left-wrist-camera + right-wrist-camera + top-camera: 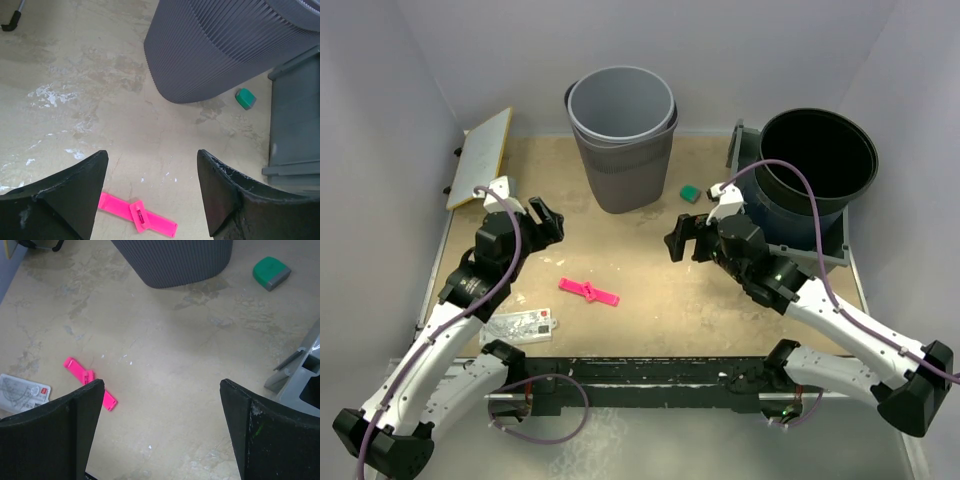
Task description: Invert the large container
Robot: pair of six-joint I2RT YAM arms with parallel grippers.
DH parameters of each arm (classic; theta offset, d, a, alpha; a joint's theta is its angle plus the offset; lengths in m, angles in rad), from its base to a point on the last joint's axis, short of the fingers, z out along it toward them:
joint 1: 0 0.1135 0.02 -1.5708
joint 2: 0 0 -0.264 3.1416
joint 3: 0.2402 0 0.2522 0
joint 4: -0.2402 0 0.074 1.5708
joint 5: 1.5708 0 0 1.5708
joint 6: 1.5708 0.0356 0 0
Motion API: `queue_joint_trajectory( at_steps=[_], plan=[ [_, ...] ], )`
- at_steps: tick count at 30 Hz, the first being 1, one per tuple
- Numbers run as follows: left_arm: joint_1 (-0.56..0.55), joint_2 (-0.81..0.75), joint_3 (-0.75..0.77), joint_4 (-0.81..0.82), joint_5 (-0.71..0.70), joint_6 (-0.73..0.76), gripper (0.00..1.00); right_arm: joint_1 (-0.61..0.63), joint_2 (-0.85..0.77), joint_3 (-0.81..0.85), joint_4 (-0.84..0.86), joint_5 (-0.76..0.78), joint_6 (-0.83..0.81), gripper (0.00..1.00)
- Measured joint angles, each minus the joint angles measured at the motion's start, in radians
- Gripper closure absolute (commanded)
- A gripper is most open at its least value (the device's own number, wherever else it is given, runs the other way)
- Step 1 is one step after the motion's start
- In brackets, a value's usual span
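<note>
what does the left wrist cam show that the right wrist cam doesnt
Only the left wrist view shows the grey ribbed bin well up its side, plus a long stretch of the grey tray wall; the right wrist view catches just the bin's base and a corner of the tray. Only the right wrist view shows the white printed card at its left edge. Both share the pink clip, the green block and the tan table. The left gripper and the right gripper each appear open and empty in their own view.
</note>
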Motion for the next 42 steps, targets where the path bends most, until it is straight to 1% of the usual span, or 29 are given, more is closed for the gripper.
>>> queue_joint_trajectory(
  at_steps=[10, 19, 24, 27, 29, 34, 39, 42],
  plan=[
    [0.000, -0.042, 0.000, 0.008, -0.004, 0.004, 0.28, 0.000, -0.034, -0.025, 0.024, 0.003, -0.019, 0.00],
    [0.000, -0.022, 0.000, 0.008, 0.000, 0.011, 0.27, 0.000, -0.034, -0.025, 0.043, 0.003, -0.027, 0.00],
    [0.000, 0.023, -0.027, 0.050, 0.092, 0.023, 0.26, 0.000, -0.034, -0.025, 0.017, 0.002, -0.036, 0.00],
    [-0.010, 0.081, -0.068, 0.098, 0.168, -0.002, 0.26, 0.000, -0.035, -0.026, -0.024, 0.002, -0.060, 0.00],
    [-0.037, 0.106, -0.112, 0.124, 0.200, -0.026, 0.25, 0.000, -0.043, -0.039, -0.048, 0.001, -0.074, 0.00],
    [-0.111, 0.116, -0.180, 0.165, 0.230, -0.071, 0.25, 0.000, -0.083, -0.086, -0.141, 0.001, -0.095, 0.00],
    [-0.134, 0.165, -0.180, 0.229, 0.234, -0.097, 0.24, 0.000, -0.132, -0.094, -0.175, 0.006, -0.106, 0.00],
    [-0.138, 0.193, -0.180, 0.245, 0.234, -0.115, 0.24, 0.000, -0.151, -0.094, -0.175, 0.043, -0.108, 0.00]
  ],
)
